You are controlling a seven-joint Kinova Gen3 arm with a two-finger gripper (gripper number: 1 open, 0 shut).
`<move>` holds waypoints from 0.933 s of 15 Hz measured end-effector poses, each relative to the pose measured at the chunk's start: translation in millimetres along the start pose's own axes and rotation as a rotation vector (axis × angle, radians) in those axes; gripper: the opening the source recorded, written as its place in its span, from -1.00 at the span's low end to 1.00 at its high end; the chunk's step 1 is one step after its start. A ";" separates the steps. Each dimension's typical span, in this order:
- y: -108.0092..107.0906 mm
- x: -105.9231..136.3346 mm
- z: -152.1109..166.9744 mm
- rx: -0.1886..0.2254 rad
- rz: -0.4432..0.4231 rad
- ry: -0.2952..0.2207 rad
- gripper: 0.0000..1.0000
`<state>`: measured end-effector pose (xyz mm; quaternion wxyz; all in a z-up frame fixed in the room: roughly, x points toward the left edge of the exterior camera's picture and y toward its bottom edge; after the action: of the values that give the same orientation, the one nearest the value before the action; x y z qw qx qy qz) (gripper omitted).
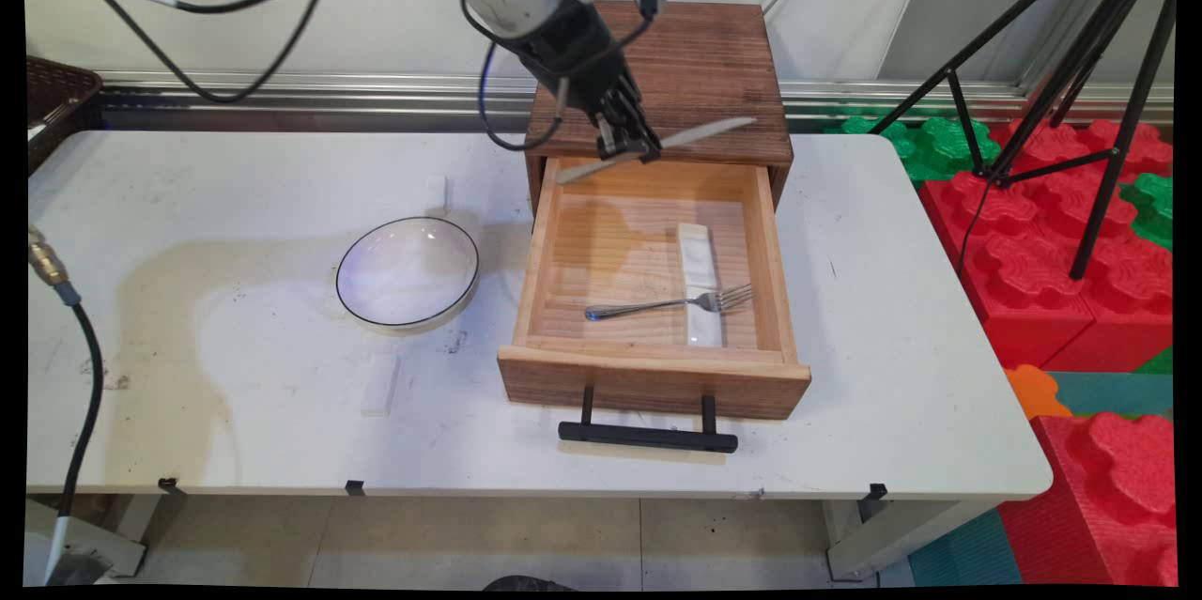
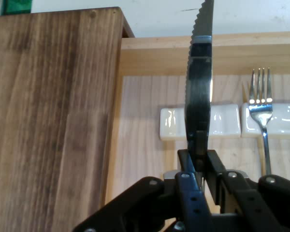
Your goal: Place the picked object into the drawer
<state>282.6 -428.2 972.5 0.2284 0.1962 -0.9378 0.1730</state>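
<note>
My gripper point(image 1: 627, 149) point(image 2: 199, 166) is shut on a table knife point(image 1: 657, 149) point(image 2: 199, 96), gripping it near its middle. The knife hangs roughly level above the back edge of the open wooden drawer point(image 1: 535, 243), its serrated blade pointing right in the main view. Inside the drawer a white cutlery rest point(image 1: 700, 285) point(image 2: 222, 121) lies on the floor toward the right side. A metal fork point(image 1: 671, 302) point(image 2: 262, 111) lies across that rest, tines to the right in the main view. The hand view shows the wooden cabinet top point(image 2: 53, 121) at left.
The drawer belongs to a small dark wooden cabinet point(image 1: 695, 84) at the table's back; its black handle point(image 1: 648, 436) juts toward the near edge. A white bowl with a dark rim point(image 1: 408, 271) sits left of the drawer. A black tripod point(image 1: 1080, 65) and red foam blocks point(image 1: 1080, 253) stand to the right.
</note>
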 end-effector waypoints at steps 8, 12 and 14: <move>-2.3 0.2 50.1 -0.052 -0.008 -0.013 -1.00; -3.6 -5.2 71.8 -0.065 -0.017 -0.026 -1.00; -3.6 -10.4 84.7 -0.071 -0.028 -0.038 -1.00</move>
<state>262.2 -463.4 897.3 0.2198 0.2041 -0.9447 0.1327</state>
